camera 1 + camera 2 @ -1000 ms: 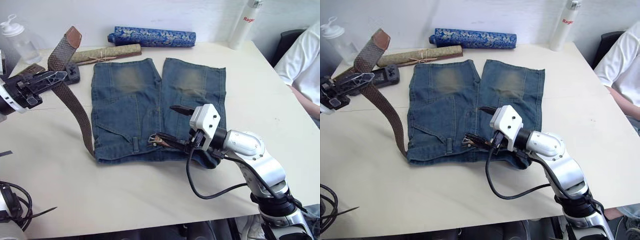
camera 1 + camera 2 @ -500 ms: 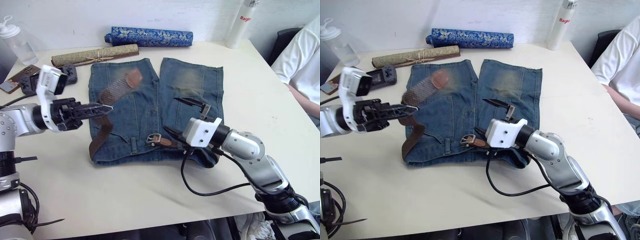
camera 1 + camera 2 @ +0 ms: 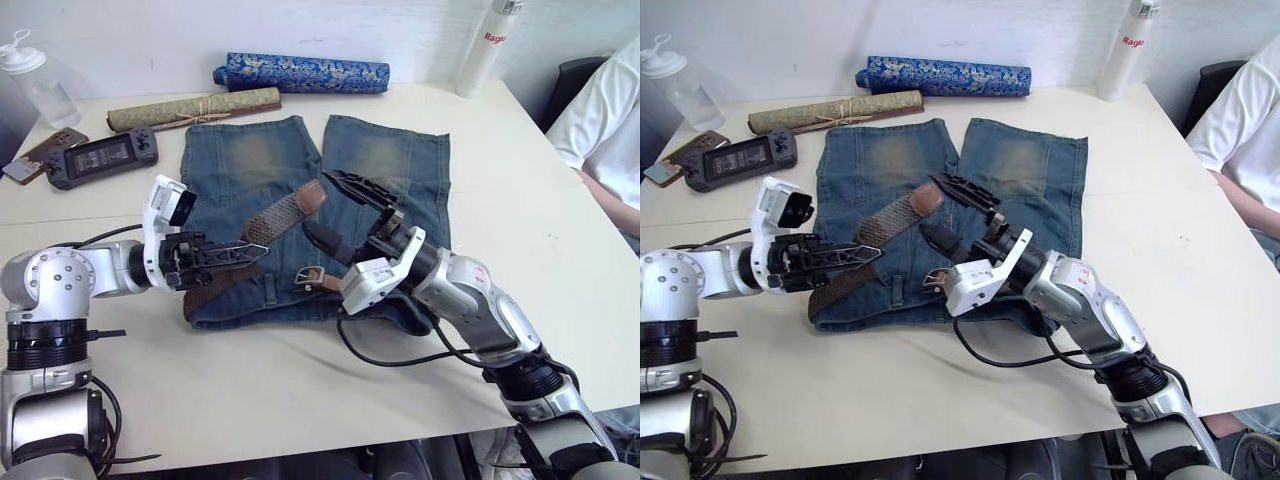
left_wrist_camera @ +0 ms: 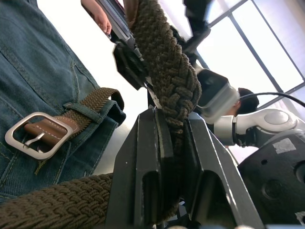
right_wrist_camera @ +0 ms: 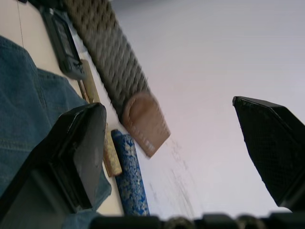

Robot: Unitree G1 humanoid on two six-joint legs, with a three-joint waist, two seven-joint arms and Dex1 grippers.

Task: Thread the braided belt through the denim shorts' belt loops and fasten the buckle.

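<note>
1. Denim shorts (image 3: 300,215) lie flat on the table (image 3: 520,260), waistband toward the robot, legs pointing away. Risk: a sideways pull on the strap may drag or bunch the cloth, since neither arm pins it down.
2. Braided belt (image 3: 275,218) runs along the waistband at the shorts' left edge, then rises across the left leg; its tan tip (image 3: 312,194) hangs in the air near the right arm's fingers. Risk: the free length may sag or swing clear before it is taken.
3. Right gripper (image 3: 340,208) is spread wide, one finger above and one below the level of the tip, holding nothing. Risk: closing off-line would miss the narrow tip or catch denim instead.
4. Left gripper (image 3: 240,257) pinches the strap between its jaws, as the left wrist view shows. Risk: letting go before the other side grips would drop the loose end onto the shorts.
5. Buckle (image 4: 34,135) rests on the waistband near the fly, beside the right forearm. Risk: the arm may nudge it askew, so that the prong faces away from the incoming tip.
6. Belt loops (image 3: 271,290) are small; how many carry the strap cannot be told, so one may be skipped unnoticed.
</note>
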